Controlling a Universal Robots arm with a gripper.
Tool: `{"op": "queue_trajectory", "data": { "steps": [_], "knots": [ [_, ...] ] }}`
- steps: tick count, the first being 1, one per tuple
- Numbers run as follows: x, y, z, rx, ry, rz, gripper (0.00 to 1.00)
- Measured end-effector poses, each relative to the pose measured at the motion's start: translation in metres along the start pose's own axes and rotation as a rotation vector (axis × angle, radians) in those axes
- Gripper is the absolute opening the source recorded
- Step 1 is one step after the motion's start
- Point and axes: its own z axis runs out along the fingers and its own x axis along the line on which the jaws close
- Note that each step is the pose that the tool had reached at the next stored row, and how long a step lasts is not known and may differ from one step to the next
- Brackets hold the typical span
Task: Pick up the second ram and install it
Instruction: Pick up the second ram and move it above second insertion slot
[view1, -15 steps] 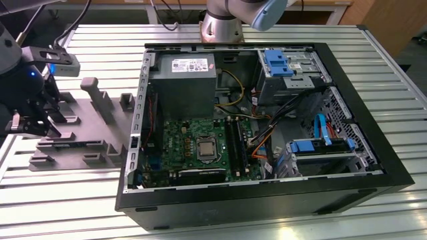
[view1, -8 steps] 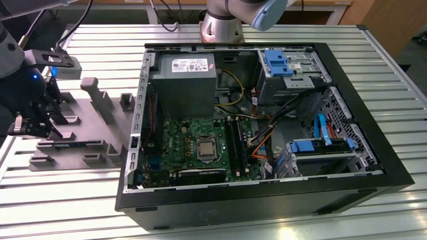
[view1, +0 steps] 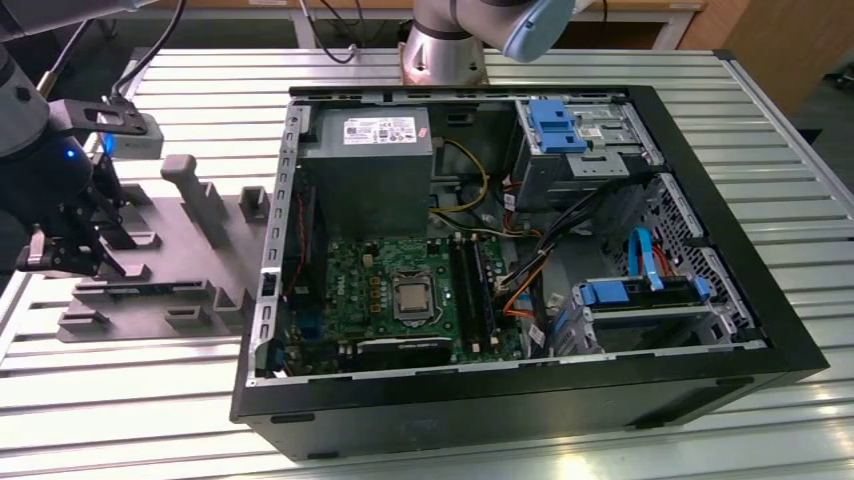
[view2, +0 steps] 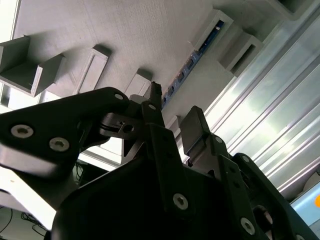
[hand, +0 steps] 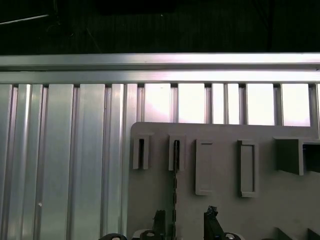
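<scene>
Edgewise, the thin dark second ram (hand: 176, 185) sits in a grey tray (hand: 260, 215).

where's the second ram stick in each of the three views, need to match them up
Exterior view: the thin dark green-blue ram stick stands on edge in the grey slotted fixture plate, at the exterior view's left, near the black claw.
Second wrist view: an edge-on strip just past the open claw.
First wrist view: a thin dark line leading to the claw.
Shared landmark: the fixture plate's raised blocks.
</scene>
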Motion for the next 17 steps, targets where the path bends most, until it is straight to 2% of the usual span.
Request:
{"op": "queue_trajectory", "data": {
  "steps": [4,9,14,17],
  "knots": [
    [0.0001,0.0,0.002,0.0001,0.0,0.0,0.43],
    [0.0014,-0.0002,0.0109,0.0,-0.0001,0.0,0.43],
    [0.009,0.0009,0.0199,-0.0001,0.0001,-0.001,0.43],
    [0.0102,0.0015,0.0254,0.0001,-0.0007,-0.001,0.43]
  ]
}}
